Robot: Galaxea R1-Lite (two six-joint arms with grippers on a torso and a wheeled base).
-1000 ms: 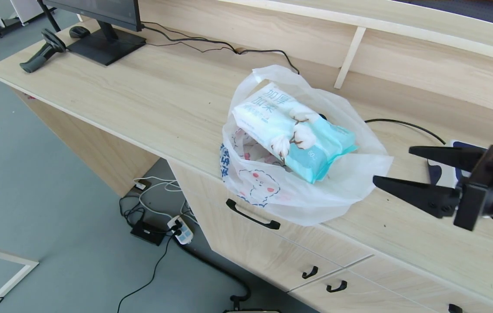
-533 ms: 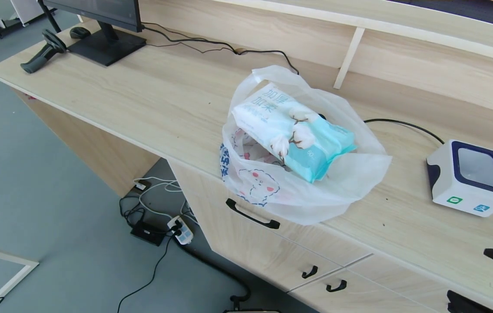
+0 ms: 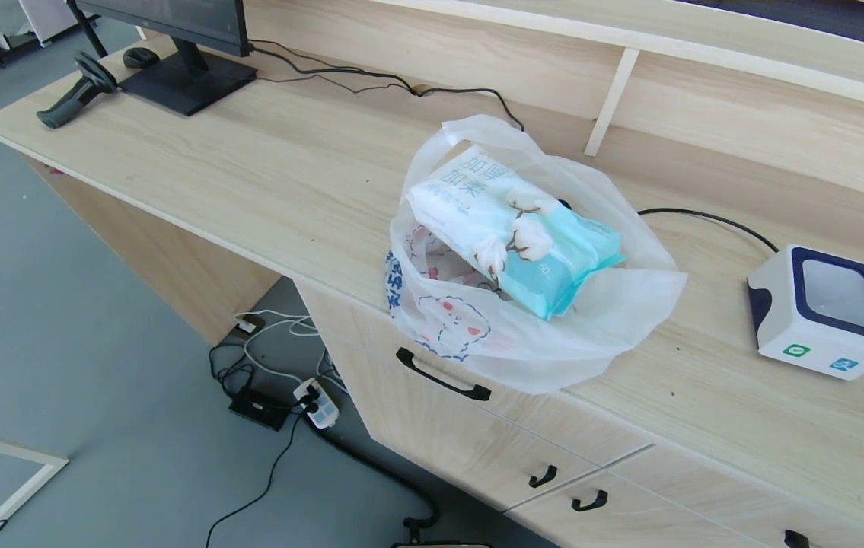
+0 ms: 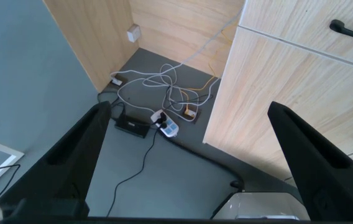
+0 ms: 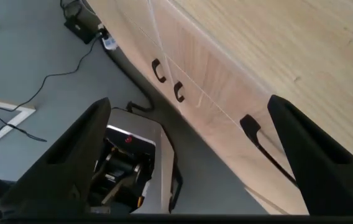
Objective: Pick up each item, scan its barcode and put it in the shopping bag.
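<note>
- Since a second ago, the right gripper (image 5: 189, 102) has dropped from above the pale wooden counter (image 3: 249, 175). It now hangs beside the drawer fronts (image 5: 214, 74), fingers spread and empty.
- High over the floor cables (image 4: 164, 93), the left gripper (image 4: 190, 106) is likewise spread and empty.
- The white-and-teal soft tissue pack (image 3: 511, 232) lies inside the translucent white plastic shopping bag (image 3: 629, 304), apart from the white cube-shaped scanner (image 3: 820, 312).
- Bagging looks done. The next move calls for just keeping the arms back.
</note>
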